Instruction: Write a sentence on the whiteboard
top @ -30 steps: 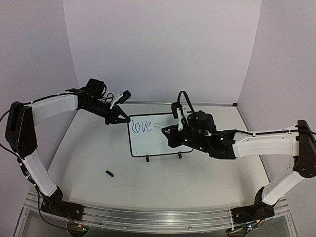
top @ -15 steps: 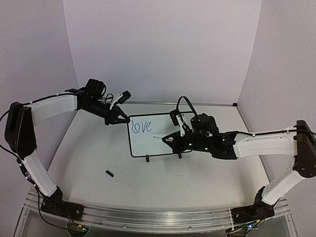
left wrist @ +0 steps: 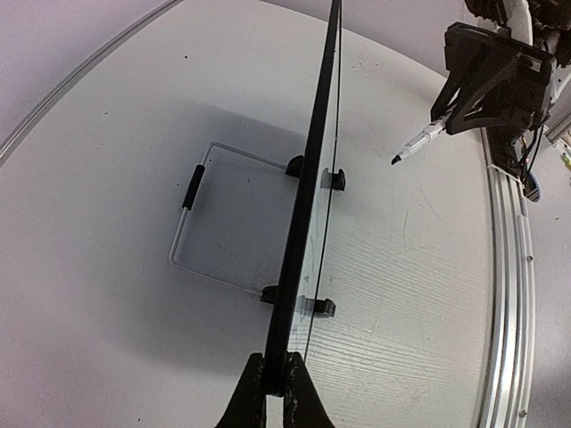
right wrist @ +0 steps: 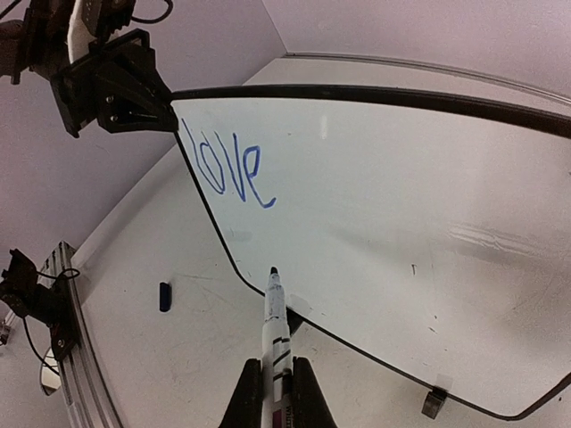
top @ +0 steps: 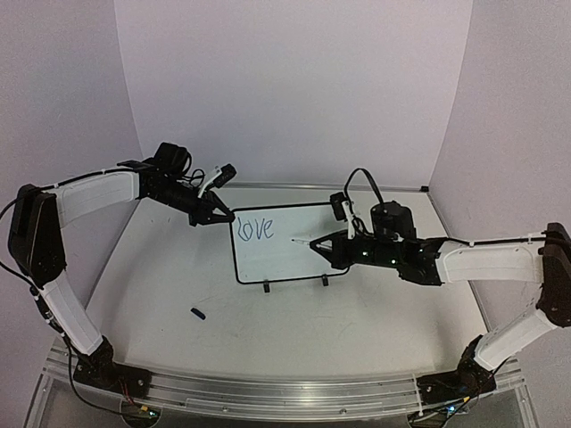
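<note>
You look down on a white table [top: 294,330] closed in by pale lilac walls on three sides. A metal rail [top: 268,397] runs along the near edge and carries the bases of two arms.

Just past the rail on the left, one small dark blue piece [top: 197,313] lies alone on the table. It looks like a marker cap.

Further in, near the middle, the whiteboard [top: 277,254] stands tilted back on two black feet [top: 265,287]. Its right end is hidden behind the right arm. One word of the sentence [top: 255,229], "love", is written in blue at the upper left.

The right gripper [top: 323,244] reaches in from the right, its fingers pressed together on one marker [top: 302,240]. The marker's tip points at the board. From the left wrist camera you can see a clear gap between tip and board face.

At the board's far left corner, the left gripper [top: 217,217] is pinched tight on the black frame. Its wrist camera sees the board edge-on, so the writing cannot be read there. A thin wire loop [left wrist: 192,223] lies behind the board.
</note>
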`<state>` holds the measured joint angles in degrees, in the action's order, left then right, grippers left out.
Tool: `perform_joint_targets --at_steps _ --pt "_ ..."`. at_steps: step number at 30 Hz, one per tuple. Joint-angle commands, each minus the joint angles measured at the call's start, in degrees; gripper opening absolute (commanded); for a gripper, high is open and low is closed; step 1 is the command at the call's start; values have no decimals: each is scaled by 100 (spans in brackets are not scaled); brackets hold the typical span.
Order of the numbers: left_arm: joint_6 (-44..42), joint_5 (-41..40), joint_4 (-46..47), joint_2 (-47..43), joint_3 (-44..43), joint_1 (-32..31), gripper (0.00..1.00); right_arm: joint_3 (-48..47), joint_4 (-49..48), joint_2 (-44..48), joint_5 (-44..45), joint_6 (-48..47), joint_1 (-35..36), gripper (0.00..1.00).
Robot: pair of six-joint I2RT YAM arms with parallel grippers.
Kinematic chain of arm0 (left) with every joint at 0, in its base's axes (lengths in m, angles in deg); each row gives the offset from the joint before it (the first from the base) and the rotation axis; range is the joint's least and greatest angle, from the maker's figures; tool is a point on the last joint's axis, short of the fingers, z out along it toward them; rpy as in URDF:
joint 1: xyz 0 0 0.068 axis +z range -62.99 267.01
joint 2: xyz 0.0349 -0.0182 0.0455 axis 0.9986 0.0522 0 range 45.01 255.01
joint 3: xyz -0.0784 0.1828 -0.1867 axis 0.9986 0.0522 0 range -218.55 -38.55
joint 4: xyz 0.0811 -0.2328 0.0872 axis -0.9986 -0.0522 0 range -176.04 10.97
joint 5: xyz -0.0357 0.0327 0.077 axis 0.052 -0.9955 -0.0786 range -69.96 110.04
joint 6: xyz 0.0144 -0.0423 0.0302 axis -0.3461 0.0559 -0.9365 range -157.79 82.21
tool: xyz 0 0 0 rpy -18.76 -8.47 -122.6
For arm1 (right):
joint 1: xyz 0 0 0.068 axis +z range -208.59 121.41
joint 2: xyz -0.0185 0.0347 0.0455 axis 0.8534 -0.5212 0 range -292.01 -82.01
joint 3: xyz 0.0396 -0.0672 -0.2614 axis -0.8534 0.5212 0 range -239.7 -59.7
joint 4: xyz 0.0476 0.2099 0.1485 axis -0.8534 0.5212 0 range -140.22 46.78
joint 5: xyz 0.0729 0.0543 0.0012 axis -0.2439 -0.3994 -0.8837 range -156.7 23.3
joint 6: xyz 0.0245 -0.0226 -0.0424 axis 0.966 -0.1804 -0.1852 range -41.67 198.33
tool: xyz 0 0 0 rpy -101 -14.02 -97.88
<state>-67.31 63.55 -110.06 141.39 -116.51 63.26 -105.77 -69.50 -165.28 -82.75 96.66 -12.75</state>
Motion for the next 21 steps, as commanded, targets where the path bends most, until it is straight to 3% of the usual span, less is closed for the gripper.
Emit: perform_joint_targets --at_steps 1,21 --pt "-127 -540 30 -202 61 37 0 91 -337 284 -323 40 -137 0" --pt "-84 -551 52 -237 77 37 0 131 -820 375 392 136 -172 0"
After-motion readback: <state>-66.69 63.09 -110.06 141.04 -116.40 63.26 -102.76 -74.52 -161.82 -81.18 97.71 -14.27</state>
